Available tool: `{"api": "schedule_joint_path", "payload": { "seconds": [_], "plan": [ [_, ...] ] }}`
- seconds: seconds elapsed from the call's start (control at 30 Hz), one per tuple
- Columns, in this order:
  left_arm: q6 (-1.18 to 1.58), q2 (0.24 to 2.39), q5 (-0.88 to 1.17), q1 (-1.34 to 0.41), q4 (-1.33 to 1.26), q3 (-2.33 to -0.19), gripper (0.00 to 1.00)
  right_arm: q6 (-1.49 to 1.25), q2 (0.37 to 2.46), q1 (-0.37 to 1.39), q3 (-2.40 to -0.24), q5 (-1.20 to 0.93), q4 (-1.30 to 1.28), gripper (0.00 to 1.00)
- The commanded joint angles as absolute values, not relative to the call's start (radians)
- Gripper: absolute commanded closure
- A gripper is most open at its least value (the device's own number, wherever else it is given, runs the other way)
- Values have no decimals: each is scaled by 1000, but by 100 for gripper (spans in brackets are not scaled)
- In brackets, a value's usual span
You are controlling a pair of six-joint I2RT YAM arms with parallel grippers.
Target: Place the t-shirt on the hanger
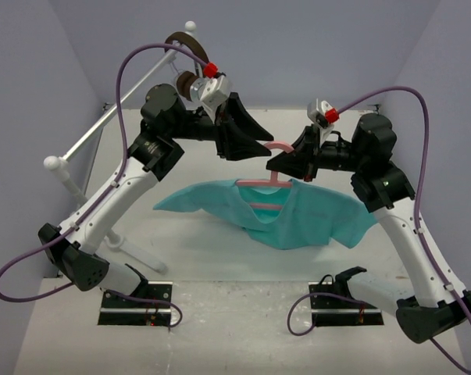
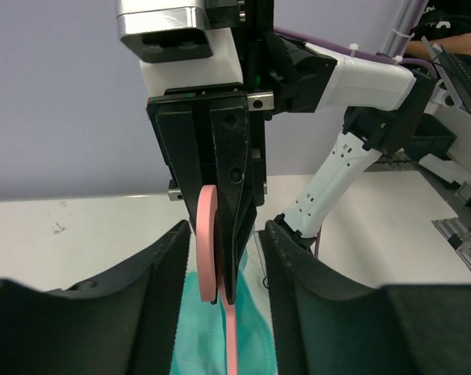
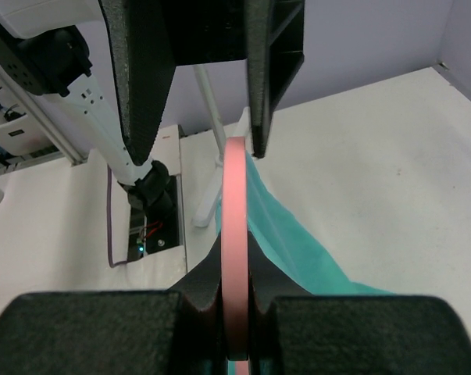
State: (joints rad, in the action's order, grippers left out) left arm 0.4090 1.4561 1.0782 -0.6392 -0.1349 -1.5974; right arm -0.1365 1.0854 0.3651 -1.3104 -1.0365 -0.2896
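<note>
Right claw (image 1: 282, 166) (image 3: 235, 301) was seen clamped shut on the hanger (image 1: 260, 182) (image 3: 234, 226). The pink hook was pinched edge-on between its two black fingers, as viewed from the right wrist.

Left claw (image 1: 263, 148) (image 2: 225, 228) was noted partly open. Its fingers (image 2: 169, 258) were set on either side of the hanger's hook, with a gap visible on both sides in the left wrist view. No contact with the pink plastic was made out, and nothing was held by it.

The two claws were found facing each other tip to tip over the middle of the desk (image 1: 219, 258), the left one reaching in from the left and the right one from the right.

The t-shirt (image 1: 305, 223) (image 2: 190, 336) was seen draped on the hanger, teal cloth spread to both sides below the pink bar and the collar area at the centre. One sleeve was stretched out toward the left, the other toward the right arm. Whether the lower hem was touching the desk could not be told from above.

A white rail stand (image 1: 102, 129) was noted along the back left, with brown headphones (image 1: 187, 81) hung near its top, well apart from the t-shirt.
</note>
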Motion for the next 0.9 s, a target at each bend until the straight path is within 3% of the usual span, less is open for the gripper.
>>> {"api": "schedule_joint_path", "payload": {
  "seconds": [0.0, 0.2, 0.33, 0.4, 0.53, 0.57, 0.67, 0.7, 0.73, 0.8, 0.87],
  "plan": [
    [420, 1434, 1079, -651, -145, -1615, 58, -111, 1103, 389, -1378, -1012, -284, 100],
    [343, 1447, 1061, -652, -10, -1635, 59, -112, 1110, 399, -1384, -998, -275, 100],
    [267, 1454, 1017, -652, 111, -1652, 94, -120, 1112, 399, -1388, -1008, -271, 100],
    [264, 1458, 1016, -652, 120, -1657, 100, -122, 1113, 399, -1385, -1011, -269, 100],
    [258, 1463, 1012, -652, 125, -1673, 100, -119, 1105, 399, -1363, -1032, -251, 98],
    [250, 1460, 1014, -650, 128, -1677, 100, -115, 1100, 397, -1355, -1027, -254, 90],
    [220, 1440, 1025, -630, 152, -1693, 100, -96, 1066, 374, -1307, -979, -268, 47],
    [213, 1435, 1039, -612, 169, -1702, 100, -103, 1044, 350, -1282, -972, -267, 38],
    [205, 1426, 1056, -586, 185, -1708, 100, -120, 1015, 318, -1254, -951, -269, 33],
    [196, 1398, 1081, -537, 202, -1709, 100, -157, 961, 262, -1215, -893, -275, 31],
    [178, 1381, 1106, -488, 230, -1711, 100, -207, 869, 212, -1167, -717, -287, 28]
  ]
}}
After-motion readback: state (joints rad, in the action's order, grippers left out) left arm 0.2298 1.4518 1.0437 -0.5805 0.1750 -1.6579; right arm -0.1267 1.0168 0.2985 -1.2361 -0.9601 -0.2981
